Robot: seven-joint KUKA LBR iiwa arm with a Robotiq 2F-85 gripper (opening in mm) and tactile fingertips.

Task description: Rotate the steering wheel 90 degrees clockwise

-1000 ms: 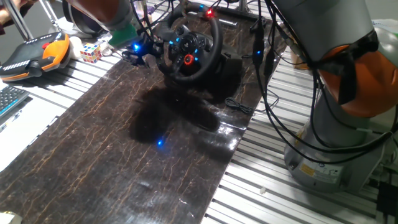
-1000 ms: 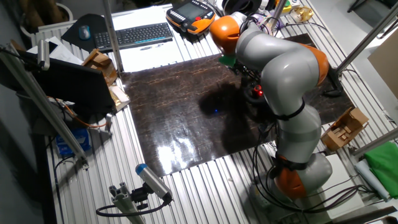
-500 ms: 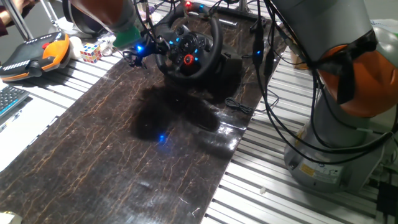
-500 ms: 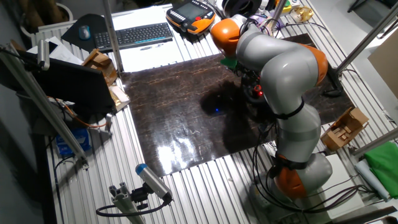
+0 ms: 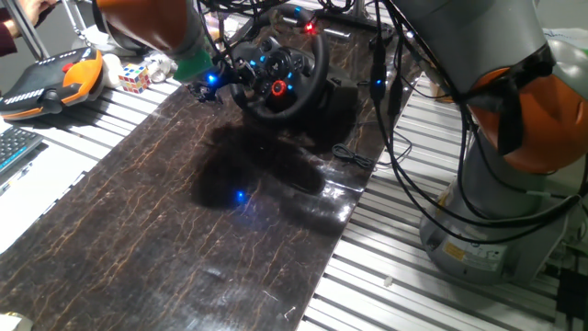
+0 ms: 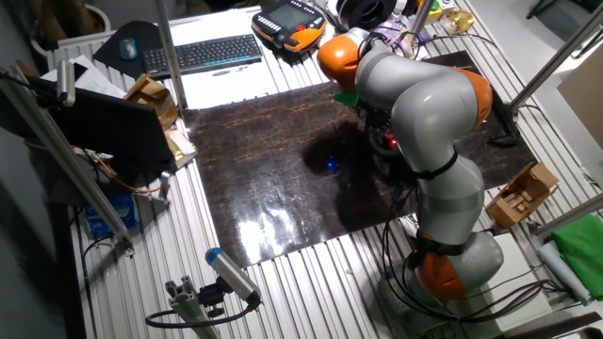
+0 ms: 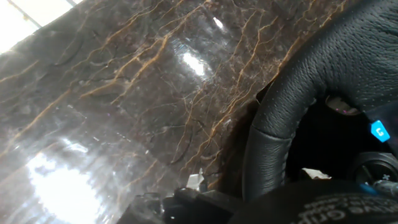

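Closest to the hand camera, the stitched black rim of the steering wheel (image 7: 292, 106) curves across the right of the frame, with a blue-lit button on the hub visible beyond it. No fingers can be made out in this view, so whether the gripper is wide, narrow or clamped on the rim cannot be told. Behind the rim lies the dark marbled slab (image 7: 124, 81) with gold veining and bright glare patches.

One fixed view: the slab (image 5: 230, 230) covers the middle of the slatted tabletop (image 5: 386, 294), and a small blue glint sits on it in the shadow below the wheel. The steering wheel (image 5: 280, 83) stands at the far end of the slab on its bulky black base, facing the camera, red hub button and blue lights lit. The gripper (image 5: 213, 81) is at the wheel's left edge, just beside or touching the rim; contact is not resolvable. Black cables hang to the right of the wheel.

Further left: a Rubik's cube (image 5: 133, 78) and an orange-and-black pendant (image 5: 55, 78).

The other fixed view: the arm (image 6: 424, 104) hides the wheel almost entirely; a keyboard (image 6: 203, 52) lies at the far edge.
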